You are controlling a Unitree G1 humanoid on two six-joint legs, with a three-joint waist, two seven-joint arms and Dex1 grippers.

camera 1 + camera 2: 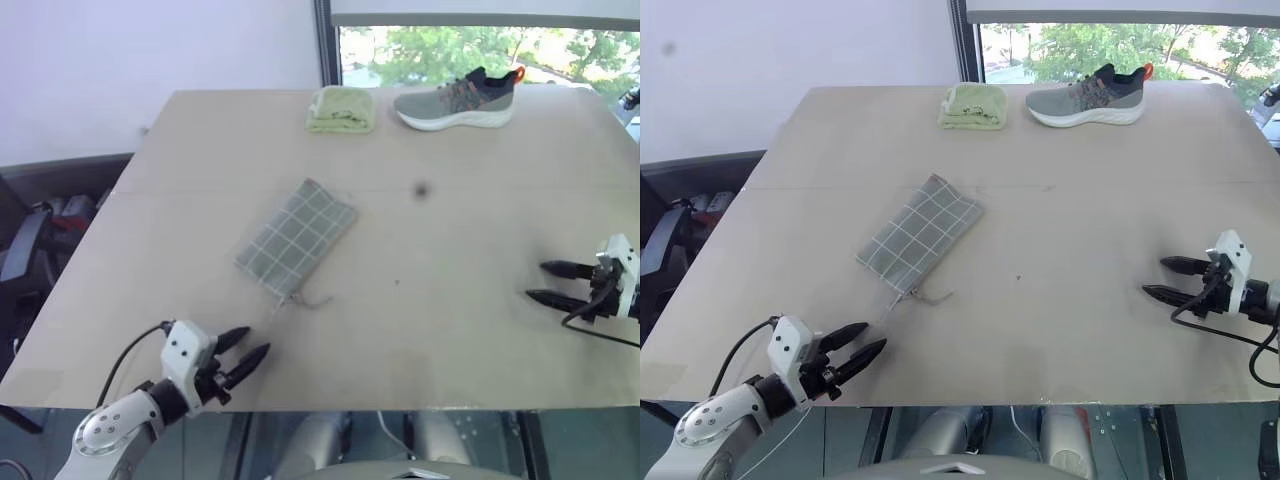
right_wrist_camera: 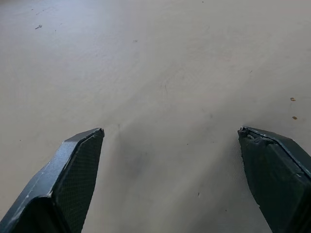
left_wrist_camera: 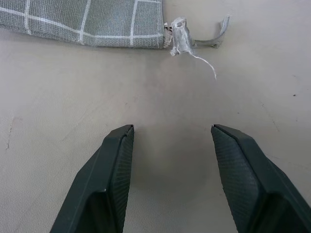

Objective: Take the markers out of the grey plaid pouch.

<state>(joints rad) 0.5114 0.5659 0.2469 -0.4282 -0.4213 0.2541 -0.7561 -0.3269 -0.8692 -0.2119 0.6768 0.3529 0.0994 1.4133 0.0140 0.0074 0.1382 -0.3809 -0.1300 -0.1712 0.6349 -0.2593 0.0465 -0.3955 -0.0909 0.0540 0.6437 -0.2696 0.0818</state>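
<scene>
A: Head view?
B: The grey plaid pouch [image 1: 296, 238] lies closed mid-counter [image 1: 450, 330], cord toward the near edge. Left hand [image 1: 243, 361] sits at the near-left corner, right hand [image 1: 553, 282] by the right edge, both spread, empty.
A: Left wrist?
B: Parted fingers [image 3: 112, 165] face the pouch's pull cord [image 3: 187, 41].
A: Right wrist?
B: Wide-apart fingers over bare counter.

The left gripper [image 1: 245, 352] hovered low near the robot's own left front, its two black fingers [image 3: 109, 179] spread apart and empty, pointing forward and inward with a slight downward tilt. The right gripper [image 1: 548, 282] reached in from the far right, wrist turned so it pointed leftward, its fingers [image 2: 73, 179] parted wide, holding nothing.
</scene>
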